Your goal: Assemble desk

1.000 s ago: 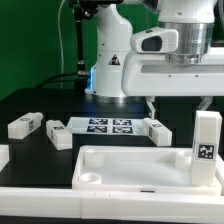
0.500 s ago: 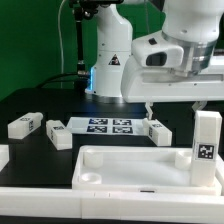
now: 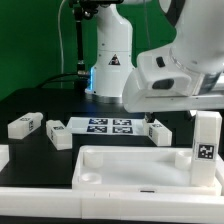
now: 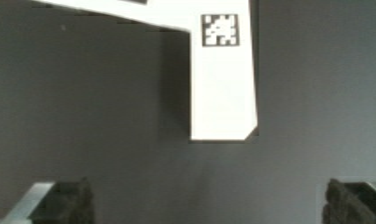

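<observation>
The pincer (image 4: 206,205) stands wide apart, gripping nothing, over the black surface (image 4: 87,110), near a white square-section tagged plastic leg (image 4: 222,85) lying flat. In the exterior view the large white rimmed plastic tabletop slab (image 3: 120,153) fills the lower frame, a second leg (image 3: 207,138) upright at its right end.

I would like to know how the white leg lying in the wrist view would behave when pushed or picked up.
The leg has straight edges, so it is probably stiff. Its flat faces rest on the black table, so it should slide, not roll. Smooth plastic may slip in the claw.
</observation>
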Available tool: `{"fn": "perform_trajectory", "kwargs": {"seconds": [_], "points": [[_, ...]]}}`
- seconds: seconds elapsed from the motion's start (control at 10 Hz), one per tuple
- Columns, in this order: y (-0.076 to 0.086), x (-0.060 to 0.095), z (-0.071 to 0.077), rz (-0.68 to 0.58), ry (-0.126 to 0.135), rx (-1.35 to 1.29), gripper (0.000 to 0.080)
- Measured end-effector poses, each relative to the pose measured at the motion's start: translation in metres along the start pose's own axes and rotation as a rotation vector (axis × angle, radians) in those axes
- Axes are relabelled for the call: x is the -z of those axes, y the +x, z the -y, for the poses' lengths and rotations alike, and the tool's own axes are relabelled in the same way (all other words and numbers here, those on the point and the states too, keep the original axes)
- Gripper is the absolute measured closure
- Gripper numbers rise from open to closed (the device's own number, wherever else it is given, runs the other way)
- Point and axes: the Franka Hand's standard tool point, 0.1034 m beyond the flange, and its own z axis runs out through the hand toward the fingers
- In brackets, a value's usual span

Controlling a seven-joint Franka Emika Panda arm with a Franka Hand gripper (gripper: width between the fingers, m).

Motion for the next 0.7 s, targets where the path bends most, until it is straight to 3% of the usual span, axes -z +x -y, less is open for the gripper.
{"fn": "perform_trajectory", "kwargs": {"seconds": [0.3, 0.7], "points": [[0.003, -0.022, 0.009, -0.008, -0.056, 0.067, 0.0151], [0.001, -0.029, 0.008, 0.008, -0.054, 0.069, 0.0151]]}}
